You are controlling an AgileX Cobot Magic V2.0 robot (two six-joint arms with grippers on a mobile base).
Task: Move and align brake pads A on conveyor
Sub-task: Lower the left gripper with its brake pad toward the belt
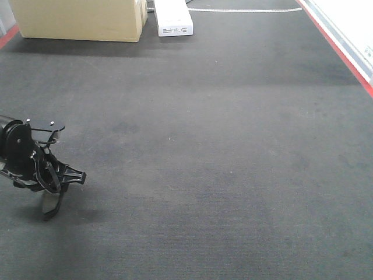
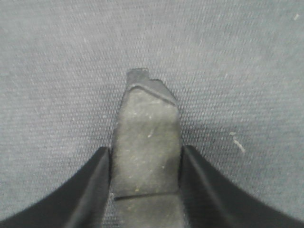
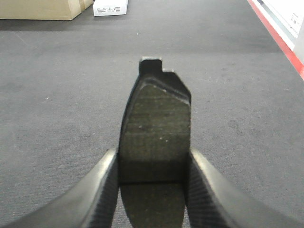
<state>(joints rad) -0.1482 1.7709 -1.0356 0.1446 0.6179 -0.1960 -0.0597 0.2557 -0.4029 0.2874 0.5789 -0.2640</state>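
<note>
The conveyor [image 1: 221,151] is a wide dark charcoal belt with a red strip [image 1: 335,44] along its right edge. My left gripper [image 1: 55,195] is at the lower left of the front view, low over the belt. In the left wrist view it [image 2: 146,156] is shut on a brake pad A [image 2: 147,123], grey-brown face up, close to the belt [image 2: 57,71]. My right gripper [image 3: 153,159] is shut on another brake pad A [image 3: 156,118], held above the belt [image 3: 61,95]. The right gripper is out of the front view. No other pads show.
A cardboard box [image 1: 78,17] and a small white box [image 1: 173,17] stand at the belt's far end; both also show in the right wrist view, the cardboard box [image 3: 42,7] and the white box [image 3: 110,6]. A white surface [image 1: 349,20] runs beyond the red strip.
</note>
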